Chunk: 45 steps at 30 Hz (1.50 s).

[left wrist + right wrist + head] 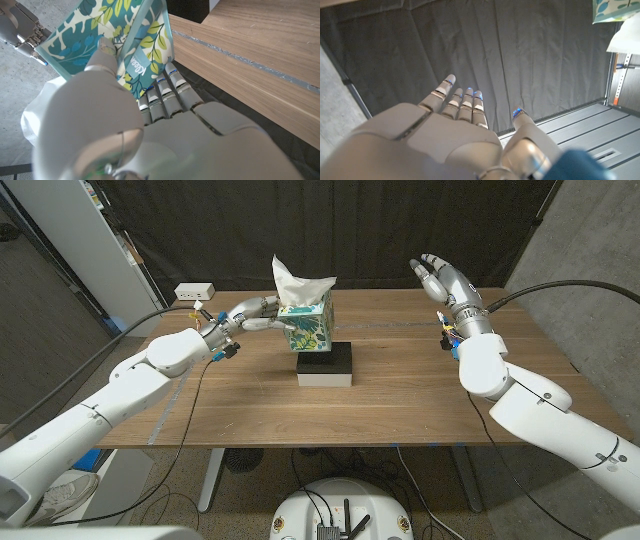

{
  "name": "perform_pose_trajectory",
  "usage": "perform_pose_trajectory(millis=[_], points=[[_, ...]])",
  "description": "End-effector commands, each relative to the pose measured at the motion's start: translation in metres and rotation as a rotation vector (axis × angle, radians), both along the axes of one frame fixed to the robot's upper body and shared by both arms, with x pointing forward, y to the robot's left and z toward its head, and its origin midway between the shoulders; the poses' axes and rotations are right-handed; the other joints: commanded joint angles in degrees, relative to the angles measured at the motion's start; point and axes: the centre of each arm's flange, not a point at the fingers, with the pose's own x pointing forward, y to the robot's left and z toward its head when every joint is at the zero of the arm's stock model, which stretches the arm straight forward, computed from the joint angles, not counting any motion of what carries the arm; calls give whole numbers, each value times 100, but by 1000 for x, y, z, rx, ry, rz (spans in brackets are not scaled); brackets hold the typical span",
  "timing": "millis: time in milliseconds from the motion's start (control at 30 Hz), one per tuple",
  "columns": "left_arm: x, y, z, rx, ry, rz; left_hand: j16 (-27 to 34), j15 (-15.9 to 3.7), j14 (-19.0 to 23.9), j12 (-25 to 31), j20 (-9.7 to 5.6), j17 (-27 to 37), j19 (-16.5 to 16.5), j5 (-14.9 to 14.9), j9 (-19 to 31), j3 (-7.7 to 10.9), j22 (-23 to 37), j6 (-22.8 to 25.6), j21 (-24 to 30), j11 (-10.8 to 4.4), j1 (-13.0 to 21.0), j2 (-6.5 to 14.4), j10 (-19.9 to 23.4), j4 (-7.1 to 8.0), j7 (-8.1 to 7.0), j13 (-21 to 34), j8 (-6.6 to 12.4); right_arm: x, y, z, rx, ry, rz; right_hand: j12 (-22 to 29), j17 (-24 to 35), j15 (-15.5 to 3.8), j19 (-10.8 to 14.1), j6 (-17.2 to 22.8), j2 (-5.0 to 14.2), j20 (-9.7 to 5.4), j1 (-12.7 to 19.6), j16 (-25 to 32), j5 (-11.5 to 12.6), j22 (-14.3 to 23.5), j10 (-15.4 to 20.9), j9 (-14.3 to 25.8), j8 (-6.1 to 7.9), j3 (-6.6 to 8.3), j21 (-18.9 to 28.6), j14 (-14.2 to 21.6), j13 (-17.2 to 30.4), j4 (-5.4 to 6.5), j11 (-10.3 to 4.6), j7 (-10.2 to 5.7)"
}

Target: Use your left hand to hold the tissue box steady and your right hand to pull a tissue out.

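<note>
Tissue box [306,328]: gripped by left hand [248,315]; right hand [441,281] spread, empty, well apart; tissue [298,282] not yet pulled.

**Dark curtain, grey concrete, wooden table**

Across the back, a black pleated curtain [400,230] hangs wall to wall. Upper left, a white cabinet [90,240] stands tall. The wooden table [400,390] fills the middle; a white power strip [194,292] sits at its far left corner. Grey wall [600,330] on the right.
</note>
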Motion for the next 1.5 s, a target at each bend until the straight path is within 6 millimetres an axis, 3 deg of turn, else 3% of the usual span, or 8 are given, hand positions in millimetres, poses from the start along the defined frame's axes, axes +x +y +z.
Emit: perform_pose_trajectory(millis=[33,300,567,1067,1500], points=[[0,0,-2,2,9,3,0,-635,51,-20,-35,17,7,35,14,43,19,31,5,-21,-1,22,41,16,-4,34,29,-6,10,-6,-84,-63,-101,63,8,-215,63,86,261,-46,55,28,28,29,86,32,41,73,30,95,27,-30,-76,-41],[2,1,-1,0,9,0,-4,-632,52,-26,-33,14,0,37,13,53,19,23,2,-14,-2,26,34,16,4,39,29,-11,18,-10,-139,-118,-131,75,12,-382,115,261,378,-182,143,61,40,29,179,36,83,219,43,166,31,-11,-149,-195],[7,1,1,-2,8,-2,-7,-631,48,-28,-37,14,0,37,12,58,19,25,1,-10,-10,28,37,19,1,44,32,-12,23,-12,-172,-172,-163,102,8,-409,157,368,387,-181,231,86,40,28,307,38,95,339,51,230,33,-15,-185,-230],[13,1,4,-3,15,-5,-14,-625,44,-39,-37,12,-8,38,12,74,19,3,-2,-5,-21,33,27,20,12,55,29,-7,25,-10,-160,-181,-149,84,13,-390,211,368,328,-121,274,106,16,29,322,40,64,385,64,262,36,-19,-192,-295],[15,-1,8,8,16,-5,-33,-599,33,-50,-16,6,-25,39,12,106,19,-27,-7,21,-58,60,9,34,35,65,22,-9,29,-7,-154,-178,-71,50,-3,-340,260,326,281,-71,331,111,-7,32,275,43,30,403,73,293,38,-85,-183,-252]])
